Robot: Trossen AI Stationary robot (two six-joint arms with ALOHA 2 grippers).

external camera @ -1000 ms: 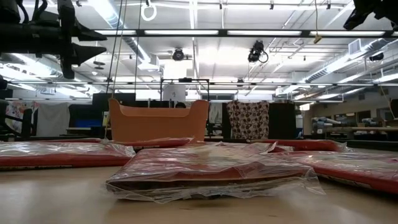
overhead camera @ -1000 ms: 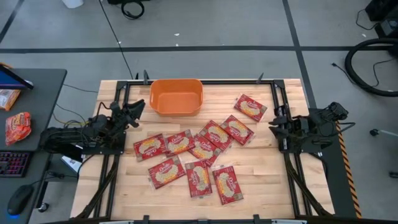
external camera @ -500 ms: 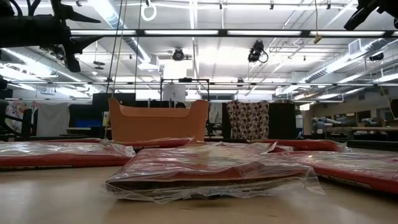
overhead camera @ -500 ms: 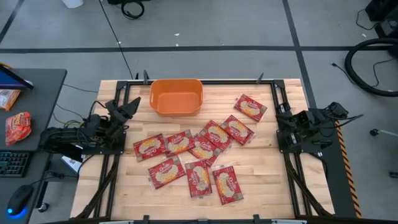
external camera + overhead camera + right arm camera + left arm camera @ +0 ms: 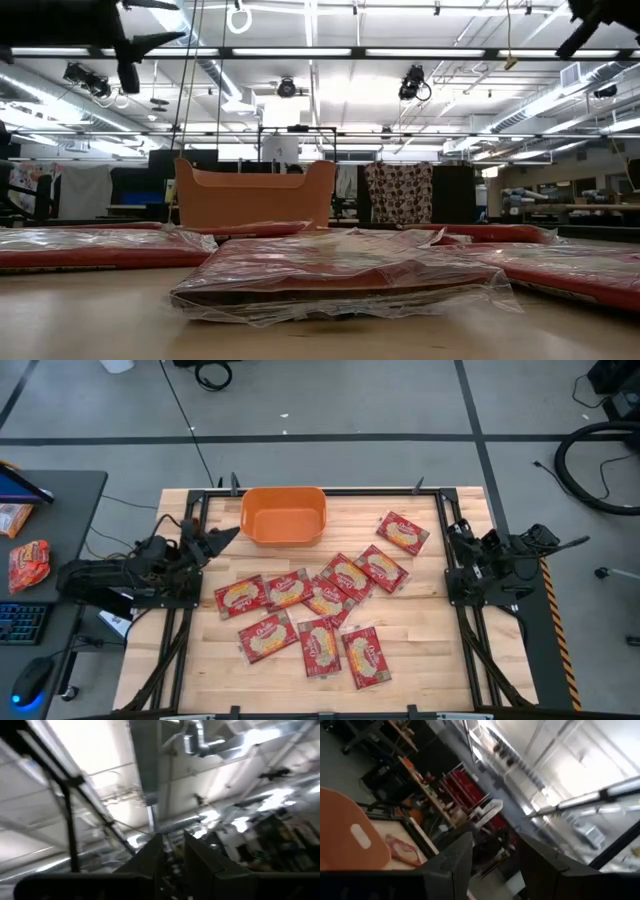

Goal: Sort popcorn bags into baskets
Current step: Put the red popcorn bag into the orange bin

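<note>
Nine red popcorn bags [image 5: 318,603] lie scattered mid-table, some overlapping, one alone [image 5: 402,532] toward the right, and the orange basket [image 5: 284,515] sits empty at the far edge (nothing sorted yet). Left gripper [image 5: 222,536] hovers just left of the basket, fingers spread; right gripper [image 5: 457,535] waits at the table's right edge, fingers slightly parted.

A wooden worktop [image 5: 420,630] carries an orange basket [image 5: 284,515] (near its far edge) and nine red popcorn bags [image 5: 330,600] lying flat, some overlapping
</note>
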